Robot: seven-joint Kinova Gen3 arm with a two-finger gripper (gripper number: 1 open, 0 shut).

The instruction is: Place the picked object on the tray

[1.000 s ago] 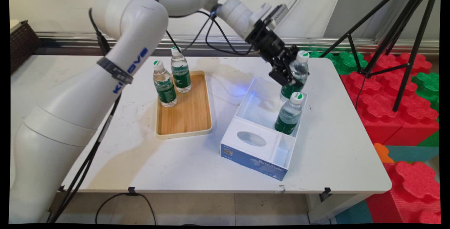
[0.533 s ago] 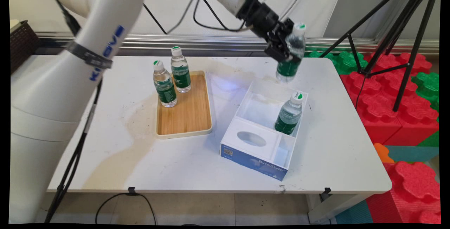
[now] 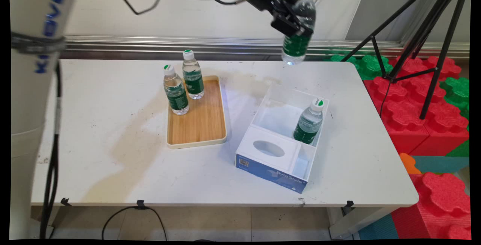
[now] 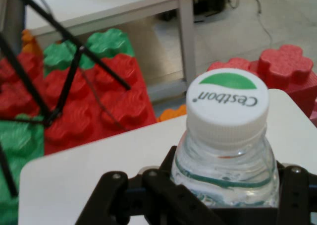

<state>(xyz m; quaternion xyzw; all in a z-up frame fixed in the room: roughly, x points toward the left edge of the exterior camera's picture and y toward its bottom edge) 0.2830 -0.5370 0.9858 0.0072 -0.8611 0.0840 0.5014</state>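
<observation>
My gripper (image 3: 297, 21) is shut on a clear water bottle (image 3: 297, 36) with a green label and white cap, holding it high above the table's far edge, tilted a little. In the hand view the bottle's cap (image 4: 228, 103) reads "Cestbon" and the black linkage hugs the bottle (image 4: 225, 178) on both sides. Below stands an open white and blue box (image 3: 263, 153) with another bottle (image 3: 309, 123) upright at its right side. Two more bottles, one (image 3: 175, 91) and the other (image 3: 193, 76), stand at the far end of a wooden tray (image 3: 199, 128).
A black tripod (image 3: 421, 31) stands to the right of the table over red and green foam blocks (image 3: 413, 87). Black cables (image 3: 52, 170) hang along the arm at left. A dark basket sits at the far left.
The gripper has lifted the bottle out of the box's far corner, up and slightly left, to the top of the main view. The other bottles have stayed put.
</observation>
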